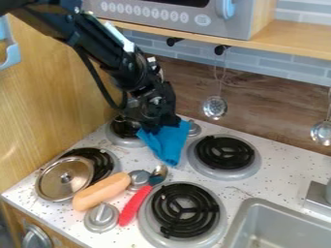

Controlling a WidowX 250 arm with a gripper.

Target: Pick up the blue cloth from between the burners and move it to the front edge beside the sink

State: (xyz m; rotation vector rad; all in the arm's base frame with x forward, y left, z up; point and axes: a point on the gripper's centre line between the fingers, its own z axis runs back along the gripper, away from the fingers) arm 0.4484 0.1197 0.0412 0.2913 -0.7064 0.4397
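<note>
The black gripper (155, 127) hangs over the back left part of the stove, shut on a blue cloth (169, 143). The cloth droops from the fingertips between the two back burners, its lower end near the stove top. In front of it lies a spoon with a red handle (135, 205), its metal bowl pointing back. Left of the spoon is an orange sausage-shaped toy (101, 191), beside a round metal lid (65, 178) that rests tilted on the front left burner.
Black coil burners (185, 210) and silver knobs (101, 217) stand on the speckled stove top. A grey sink (279, 226) is at the front right. Ladles (215, 107) hang from the shelf (304, 40) at the back. A wooden wall (55, 101) borders the left side.
</note>
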